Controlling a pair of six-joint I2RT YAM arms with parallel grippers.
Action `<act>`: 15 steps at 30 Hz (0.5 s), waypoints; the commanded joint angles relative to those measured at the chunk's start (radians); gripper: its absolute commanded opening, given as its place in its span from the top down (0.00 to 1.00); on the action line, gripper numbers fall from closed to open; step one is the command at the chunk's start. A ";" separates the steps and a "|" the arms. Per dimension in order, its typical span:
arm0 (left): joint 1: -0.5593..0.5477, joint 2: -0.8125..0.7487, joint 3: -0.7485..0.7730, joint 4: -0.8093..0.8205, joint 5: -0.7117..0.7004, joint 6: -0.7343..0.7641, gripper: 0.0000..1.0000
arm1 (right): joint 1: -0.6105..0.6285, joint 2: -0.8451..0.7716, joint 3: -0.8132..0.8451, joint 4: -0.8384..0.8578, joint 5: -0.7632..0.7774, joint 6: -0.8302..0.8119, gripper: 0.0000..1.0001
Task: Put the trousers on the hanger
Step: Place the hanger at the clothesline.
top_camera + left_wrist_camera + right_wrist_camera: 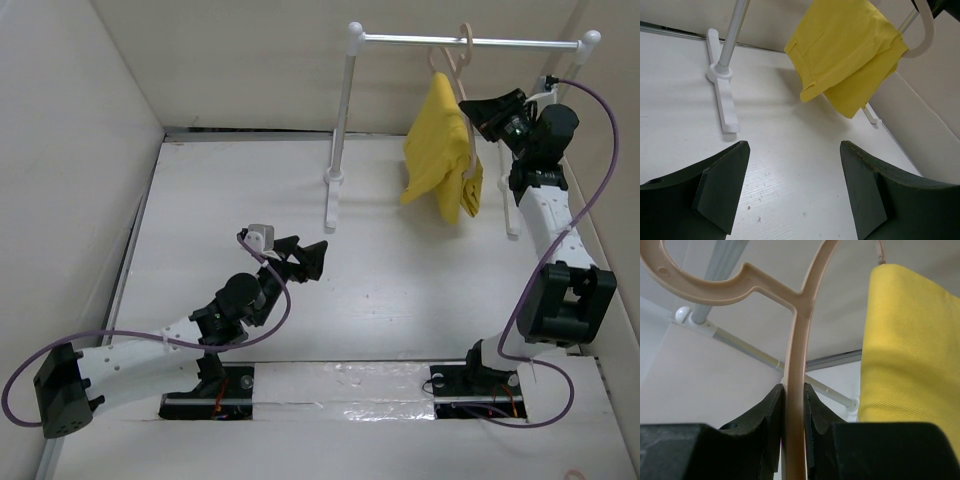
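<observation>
We see the yellow trousers point(436, 150) folded over the hanger point(466, 46) and hanging in the air at the far right of the table point(400, 300), their lower edges clear of its surface. In the right wrist view the trousers point(910, 340) fill the right side, just beside the hanger's pale beige stem point(796, 340). The hanger's hook sits over the bar of the white clothes rail point(420, 40), about midway between its two posts.

The right gripper point(482, 108) is raised beside the trousers. Its wrist camera shows the right gripper point(794, 392) clamped on the hanger's stem, one dark finger pressed against each side.

The left gripper point(305, 256) hovers over the middle of the table, well apart from the rail. We see its jaws spread wide with nothing between them, the left gripper point(794, 147) facing the trousers point(845, 50) and the rail's left foot point(722, 95).
</observation>
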 commanded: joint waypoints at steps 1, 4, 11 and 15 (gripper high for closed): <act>0.004 -0.022 0.023 0.042 0.003 0.012 0.30 | -0.030 -0.029 0.116 0.190 -0.021 0.008 1.00; 0.004 -0.021 0.023 0.044 0.003 0.010 0.30 | -0.039 -0.026 0.113 0.185 -0.017 0.007 1.00; 0.004 -0.005 0.026 0.044 0.003 0.012 0.30 | -0.050 0.020 0.090 0.182 -0.027 -0.016 1.00; 0.004 0.006 0.029 0.044 -0.002 0.015 0.30 | -0.059 0.021 0.075 0.183 -0.047 -0.045 1.00</act>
